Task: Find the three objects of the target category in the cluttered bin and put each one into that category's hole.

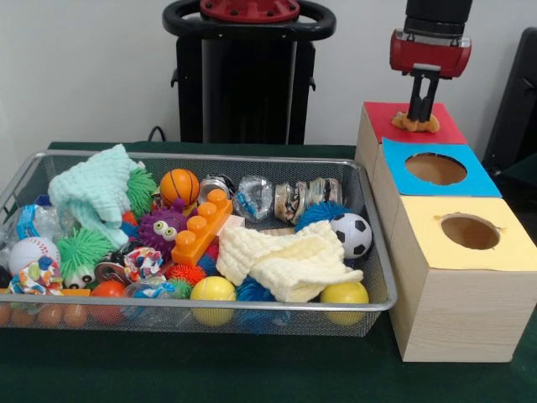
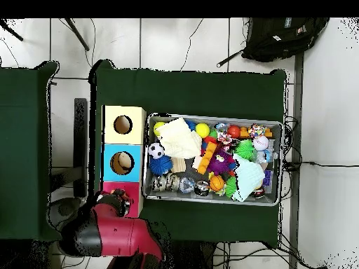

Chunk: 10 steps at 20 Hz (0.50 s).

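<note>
A dark green cloth is covering the table (image 1: 252, 369) under a plain pale wall. At the near edge, the wire-mesh bin (image 1: 193, 312) is sitting packed with clutter: two yellow balls (image 1: 213, 290) are resting against its near wall, a cream knitted cloth (image 1: 289, 260) is draping over things just behind them, a soccer ball (image 1: 352, 234) is lying at the right, and an orange toy brick (image 1: 201, 227), a mint cloth (image 1: 92, 191) and a small basketball (image 1: 179, 185) are crowding the middle and far side. To the right, three wooden boxes are lining up: the yellow-topped box (image 1: 466, 252) nearest, its hole looking empty, then the blue-topped box (image 1: 435, 170), then the red-topped box (image 1: 415, 126) farthest. There the gripper (image 1: 422, 113) is hanging directly above a pale-yellow and orange toy figure (image 1: 417, 123); the fingers are close together, but whether they are clamping it cannot be told. The figure is appearing to sit over the red hole, and could be catching on the rim instead of dropping. No other such figures are showing in the bin; they may be lying buried under the cloths.
</note>
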Tool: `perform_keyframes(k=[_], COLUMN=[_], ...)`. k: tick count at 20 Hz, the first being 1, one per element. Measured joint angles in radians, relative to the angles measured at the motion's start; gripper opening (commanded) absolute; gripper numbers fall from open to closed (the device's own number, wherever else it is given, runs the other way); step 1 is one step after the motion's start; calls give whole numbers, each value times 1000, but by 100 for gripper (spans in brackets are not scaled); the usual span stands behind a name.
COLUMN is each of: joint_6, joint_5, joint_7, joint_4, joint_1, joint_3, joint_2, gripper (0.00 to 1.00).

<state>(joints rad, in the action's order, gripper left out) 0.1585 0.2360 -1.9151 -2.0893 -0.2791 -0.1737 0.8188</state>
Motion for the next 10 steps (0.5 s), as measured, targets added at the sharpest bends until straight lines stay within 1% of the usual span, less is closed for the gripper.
perform_keyframes(k=[4,10], joint_6=[8,18], joint_5=[0,0], joint_7=[0,0], joint_4=[0,-1], joint_1=[-20,-26], joint_3=[-1,-1], joint_2=[3,4], gripper=[0,0])
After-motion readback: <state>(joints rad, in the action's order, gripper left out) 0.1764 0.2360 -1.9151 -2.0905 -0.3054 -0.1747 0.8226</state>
